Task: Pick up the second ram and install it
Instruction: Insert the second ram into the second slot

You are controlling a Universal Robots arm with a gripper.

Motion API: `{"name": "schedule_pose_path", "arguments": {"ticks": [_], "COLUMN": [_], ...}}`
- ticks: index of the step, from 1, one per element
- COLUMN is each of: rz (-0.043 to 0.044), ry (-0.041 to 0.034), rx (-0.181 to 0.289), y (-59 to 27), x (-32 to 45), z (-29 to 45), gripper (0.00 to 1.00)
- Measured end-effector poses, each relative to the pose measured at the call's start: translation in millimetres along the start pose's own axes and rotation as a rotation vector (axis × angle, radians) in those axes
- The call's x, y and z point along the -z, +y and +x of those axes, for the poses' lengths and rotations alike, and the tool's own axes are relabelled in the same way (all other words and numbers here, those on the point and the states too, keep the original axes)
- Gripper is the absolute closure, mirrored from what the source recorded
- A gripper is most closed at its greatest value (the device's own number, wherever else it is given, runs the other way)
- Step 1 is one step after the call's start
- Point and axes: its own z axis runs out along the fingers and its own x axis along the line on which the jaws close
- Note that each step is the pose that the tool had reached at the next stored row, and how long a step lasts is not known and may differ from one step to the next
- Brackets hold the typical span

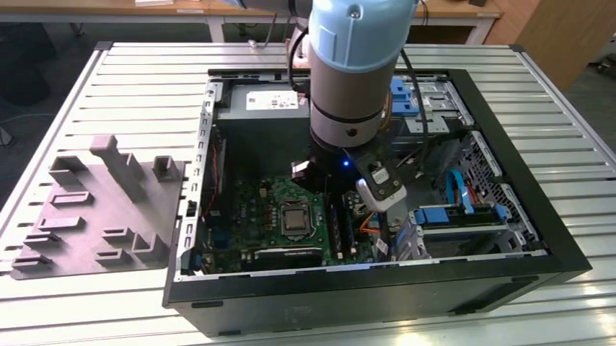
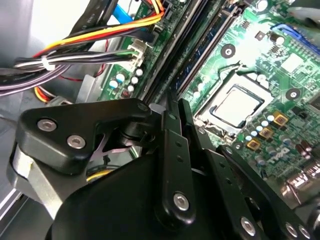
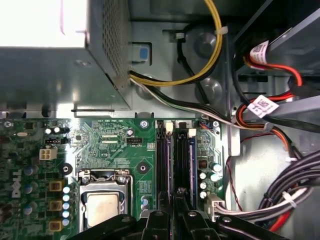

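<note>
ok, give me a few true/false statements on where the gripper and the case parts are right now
1. The gripper hangs over the long black RAM slots of the green motherboard. True.
2. The computer case is closed. False: it is open, with its insides showing.
3. The CPU socket lies beside the RAM slots. True.
4. The grey moulded tray lies to the exterior view's right of the case. False: it lies to the left.
5. The grey power supply sits outside the case. False: it is inside.

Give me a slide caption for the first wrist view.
Gripper poised over the motherboard's memory slots, beside the processor socket.
</note>
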Motion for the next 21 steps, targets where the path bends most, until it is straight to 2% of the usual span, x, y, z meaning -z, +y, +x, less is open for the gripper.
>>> {"name": "schedule_pose_path", "arguments": {"ticks": [4, 11, 13, 14, 19, 21], "rz": [0.0014, 0.0080, 0.0093, 0.0100, 0.0131, 0.0192], "ry": [0.0000, -0.0001, -0.0002, -0.0002, -0.0003, -0.0004], "rx": [0.000, 0.001, 0.001, 0.001, 0.001, 0.001], "y": [0.8, 1.0, 1.0, 1.0, 1.0, 1.1], "x": [9.1, 9.1, 9.1, 9.1, 9.1, 9.2], "z": [-0.5, -0.5, -0.5, -0.5, -0.5, -0.5], "gripper": [0.81, 0.81, 0.83, 0.89, 0.89, 0.89]}}
